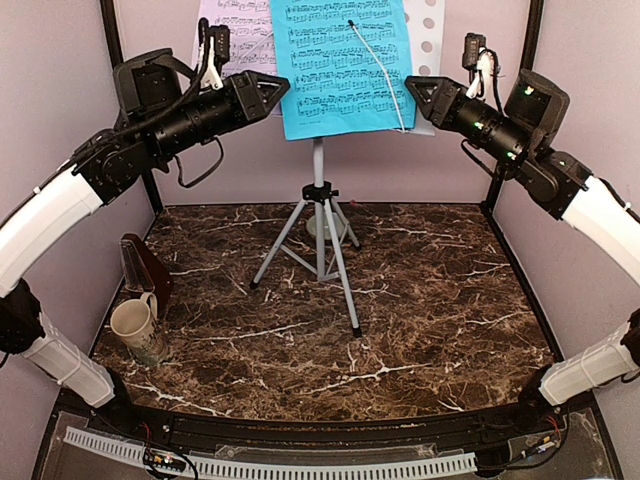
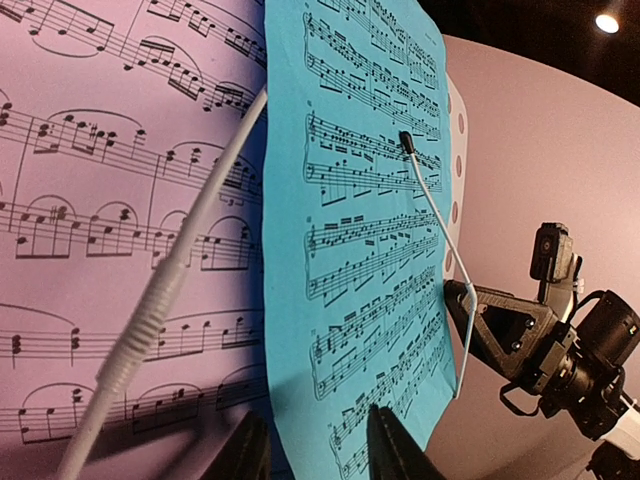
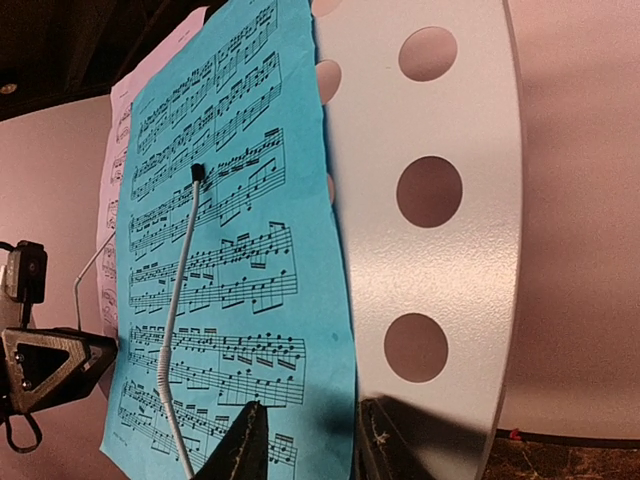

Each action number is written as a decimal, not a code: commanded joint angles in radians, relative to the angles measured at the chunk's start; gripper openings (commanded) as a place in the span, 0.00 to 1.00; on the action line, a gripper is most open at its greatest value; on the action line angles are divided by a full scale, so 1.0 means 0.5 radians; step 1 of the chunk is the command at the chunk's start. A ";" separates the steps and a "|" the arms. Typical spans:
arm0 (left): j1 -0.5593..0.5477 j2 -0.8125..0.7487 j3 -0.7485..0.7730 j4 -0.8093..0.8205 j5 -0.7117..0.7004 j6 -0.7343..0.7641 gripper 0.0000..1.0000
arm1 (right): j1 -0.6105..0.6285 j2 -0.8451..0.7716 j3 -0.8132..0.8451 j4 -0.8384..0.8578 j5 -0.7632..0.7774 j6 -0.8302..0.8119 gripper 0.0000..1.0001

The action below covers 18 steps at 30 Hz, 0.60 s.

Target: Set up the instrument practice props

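A dark brown surface (image 1: pixel 430 300) with white marble-like veining is forming the floor of a small booth. Plain pale lilac-grey walls are closing it in on three sides, with black posts running up the back corners.

The silver tripod music stand (image 1: pixel 319 190) is standing at mid-back of the surface, its thin metal legs splaying outward. Its grey tray (image 3: pixel 445 255) is showing a fine grainy finish and round punched holes. The bright-blue sheet (image 1: pixel 340 65), printed with black staves, is lying flat against the tray, and a thin ribbed wire clip (image 3: pixel 178 300) with a black tip is lying across it. The lilac sheet (image 2: pixel 110 220) is sitting on the left, its edge tucked under the blue one. The dark-brown pyramid metronome (image 1: pixel 148 270) is resting at the surface's left edge, just behind a glossy cream mug (image 1: pixel 133 328).

The left arm (image 1: pixel 190 115) is reaching to the blue sheet's left edge and the right arm (image 1: pixel 490 125) to its right edge. Each pair of jaws is standing narrowly apart, straddling that edge without pinching it.
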 commanded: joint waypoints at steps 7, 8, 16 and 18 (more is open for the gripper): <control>-0.028 0.099 0.190 -0.029 0.016 0.033 0.24 | -0.017 -0.012 -0.001 0.084 -0.071 0.030 0.30; -0.028 0.111 0.205 -0.033 0.020 0.043 0.21 | -0.018 -0.016 -0.005 0.088 -0.072 0.029 0.30; -0.029 0.194 0.328 -0.076 0.015 0.127 0.00 | -0.017 -0.061 -0.041 0.100 -0.058 0.007 0.29; -0.028 0.209 0.357 -0.090 0.001 0.158 0.00 | -0.017 -0.072 -0.048 0.101 -0.048 -0.001 0.29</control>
